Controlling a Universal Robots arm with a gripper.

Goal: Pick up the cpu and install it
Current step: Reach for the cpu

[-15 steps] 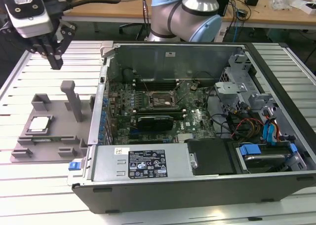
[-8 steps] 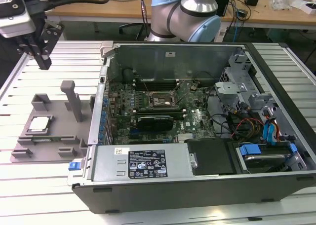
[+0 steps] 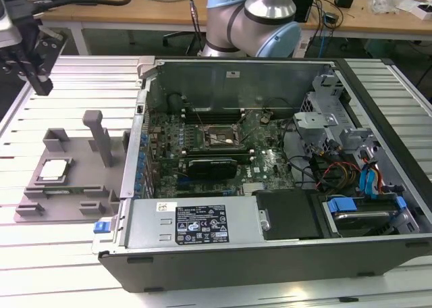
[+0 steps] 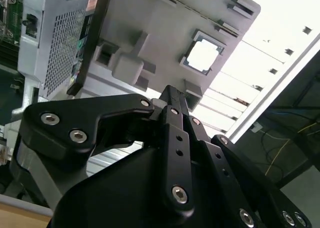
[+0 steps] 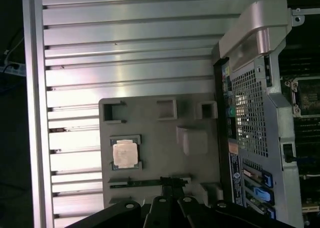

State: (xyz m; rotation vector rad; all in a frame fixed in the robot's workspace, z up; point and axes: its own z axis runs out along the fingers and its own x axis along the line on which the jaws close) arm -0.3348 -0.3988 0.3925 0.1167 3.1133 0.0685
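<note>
The cpu lies squared in the grey fixture's recess — top exposed for grasping — the hand hanging apart, pressed together, empty.

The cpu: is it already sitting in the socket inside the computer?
No, the cpu lies in a recess of the grey fixture, outside the computer case.
</note>
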